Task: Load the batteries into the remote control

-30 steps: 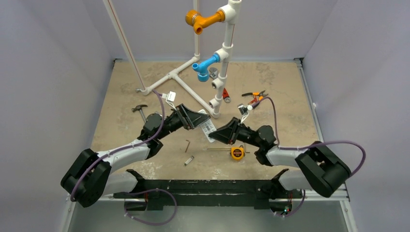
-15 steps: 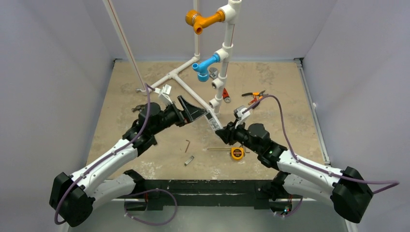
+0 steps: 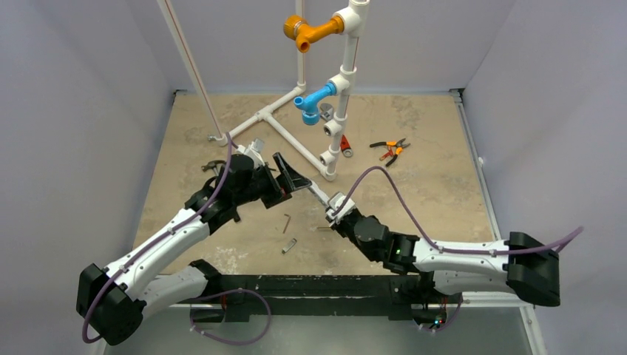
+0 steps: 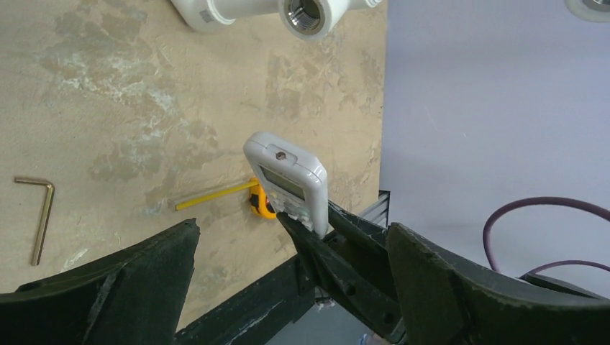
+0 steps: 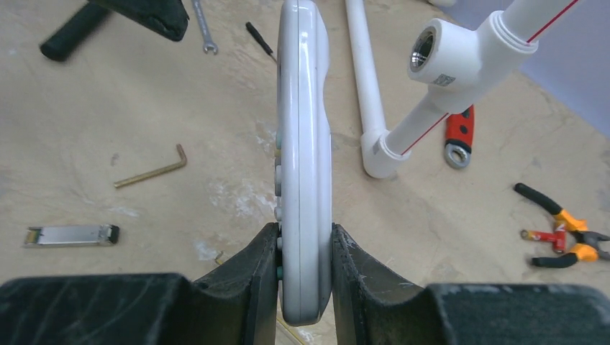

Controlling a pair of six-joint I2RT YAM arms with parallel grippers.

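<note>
The remote control (image 5: pixel 304 144), slim and white, is clamped at its lower end in my right gripper (image 5: pixel 304 233). It stands edge-on with its buttons against the left finger. In the top view the remote (image 3: pixel 319 194) sticks out up-left from my right gripper (image 3: pixel 330 211) above the table's middle. My left gripper (image 3: pixel 292 174) is open and empty, just up-left of the remote's far end. In the left wrist view the remote (image 4: pixel 286 180) shows its display between my left gripper's (image 4: pixel 293 228) spread fingers, not touching them. No batteries show in any view.
A white PVC pipe frame (image 3: pixel 296 140) stands behind the grippers. A red-handled wrench (image 5: pixel 457 136) and orange pliers (image 5: pixel 565 233) lie right of it. A hex key (image 3: pixel 286 222), a small metal module (image 3: pixel 289 245), a hammer (image 3: pixel 213 166) and an orange tape measure (image 4: pixel 260 205) lie nearby.
My right gripper has turned and come down a little, still holding the remote, which now looks edge-on from above. My left gripper has drawn back a little up-left of the remote.
</note>
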